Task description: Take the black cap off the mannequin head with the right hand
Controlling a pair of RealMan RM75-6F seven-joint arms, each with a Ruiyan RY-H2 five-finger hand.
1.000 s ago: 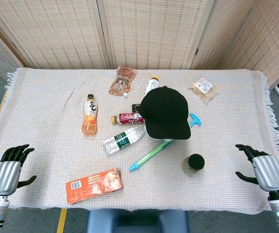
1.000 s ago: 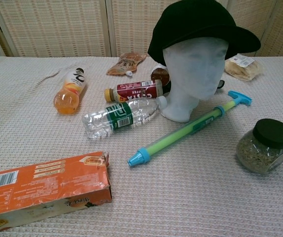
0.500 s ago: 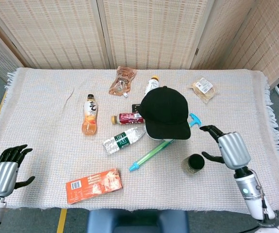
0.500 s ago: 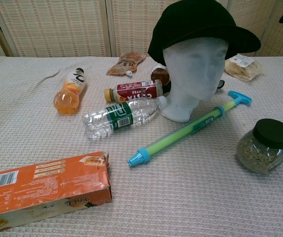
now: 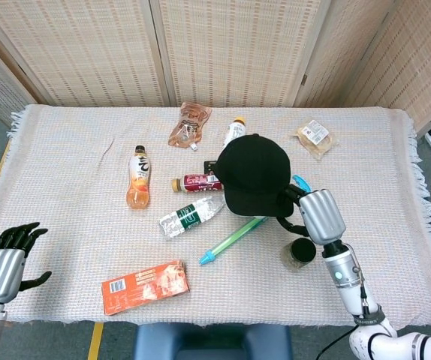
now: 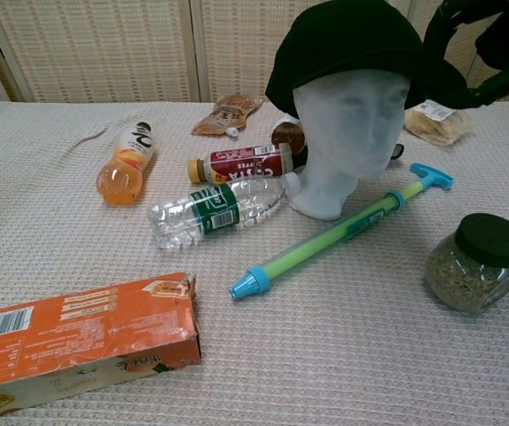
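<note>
Head view: black cap (image 5: 255,175) sits on top of the mannequin head, near the middle of the table (image 5: 65,135); from above the cap hides the head completely.
Chest view: mannequin head (image 6: 348,133) stands upright, white, with the cap pulled down over its crown and the brim jutting toward the right.
Right hand: right hand (image 5: 314,214) is at the brim's right edge, dark fingers (image 6: 445,27) curved around the brim tip. It seems to be touching or just about to grip; whether the fingers have actually closed on the fabric I cannot tell.
Left hand: left hand (image 5: 1,262) hangs at the near left table edge, fingers spread, holding nothing, well apart from everything.
Nearby clutter: herb jar (image 6: 476,262) stands just below the right hand; a green and blue pump tube (image 6: 339,232) lies diagonally at the base of the head; a clear water bottle (image 6: 219,211) lies left of it.
Done so far: reach to the cap looks complete.
Left to do: secure the grip on the brim, lift the cap up and clear of the head, with nothing tipped over. The cap is not yet off.
Risk: judged from its light foam look, the head could tilt if the cap is pulled sideways.
</note>
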